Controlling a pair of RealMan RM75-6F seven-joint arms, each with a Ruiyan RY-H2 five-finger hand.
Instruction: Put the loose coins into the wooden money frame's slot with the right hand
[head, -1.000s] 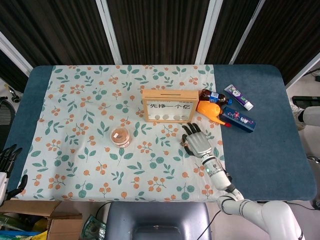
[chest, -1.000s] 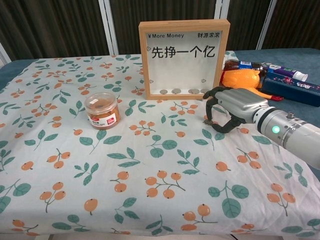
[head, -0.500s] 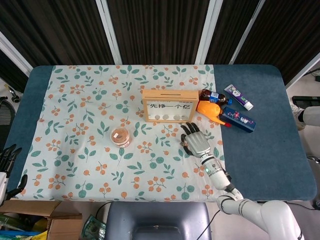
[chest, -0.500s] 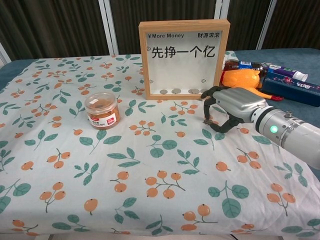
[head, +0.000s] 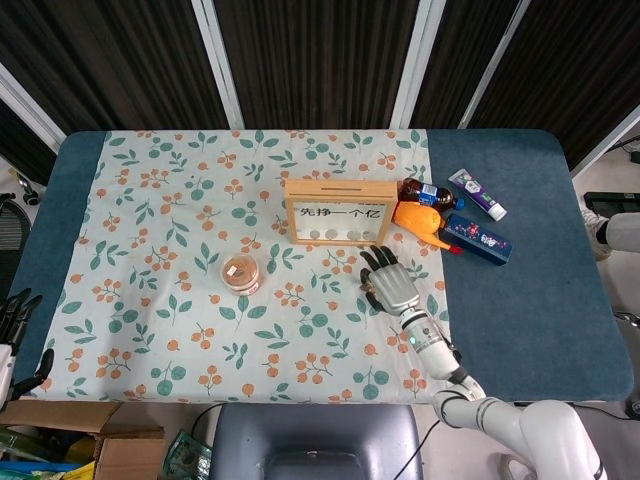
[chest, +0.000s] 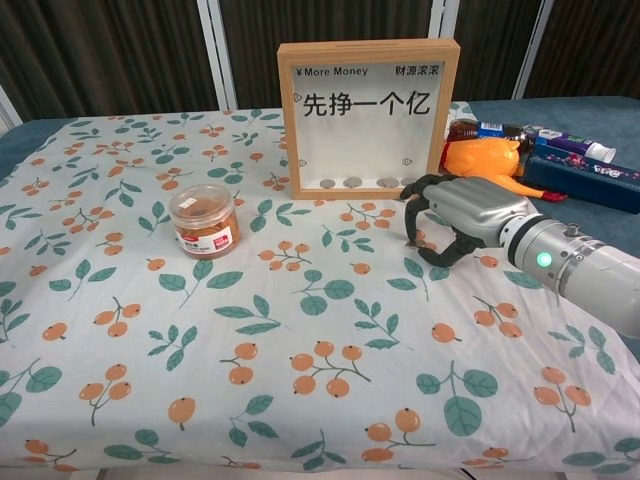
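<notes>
In the head view the right hand (head: 389, 281) lies palm down on the floral cloth (head: 180, 300) just near of the wooden money frame (head: 341, 212), having crept slightly left and toward it within 1 second; the left hand (head: 15, 318) hangs off the table's left edge, fingers apart, holding nothing. In the chest view the right hand's fingertips (chest: 410, 238) claw down onto the cloth; the coin seen under them earlier is now hidden, so whether it is pinched cannot be told
</notes>
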